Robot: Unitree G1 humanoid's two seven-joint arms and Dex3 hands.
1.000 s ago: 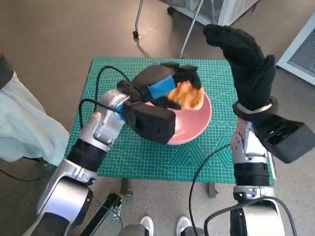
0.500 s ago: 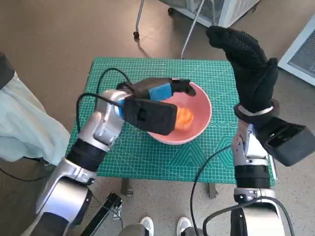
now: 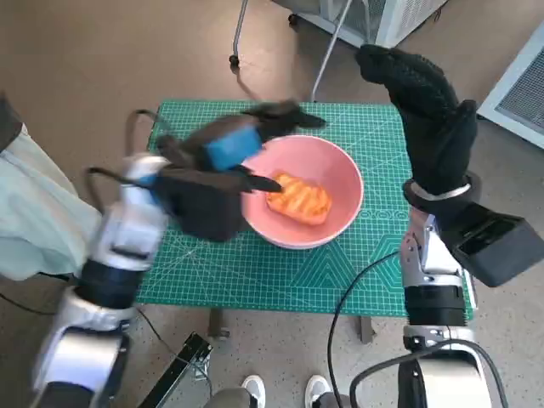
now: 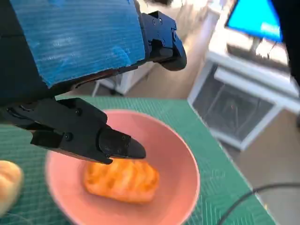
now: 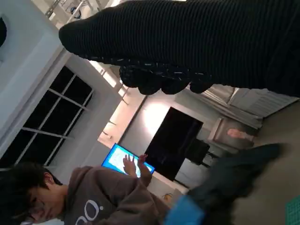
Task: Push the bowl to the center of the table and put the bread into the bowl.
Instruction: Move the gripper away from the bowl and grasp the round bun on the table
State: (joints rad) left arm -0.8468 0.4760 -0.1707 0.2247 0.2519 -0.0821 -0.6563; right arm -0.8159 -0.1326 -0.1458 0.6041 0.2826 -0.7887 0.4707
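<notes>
Golden, grill-marked bread [image 3: 299, 198] inside pink bowl [image 3: 340, 170]; left hand [image 3: 223, 153] beside bowl, spread, empty, blurred; right hand [image 3: 429, 119] raised, apparently open, empty.

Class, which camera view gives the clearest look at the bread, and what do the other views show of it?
The left wrist view: the bread lies close and large in the pink bowl, under the left hand. The head view shows it whole but smaller. The right wrist view shows none of it.
</notes>
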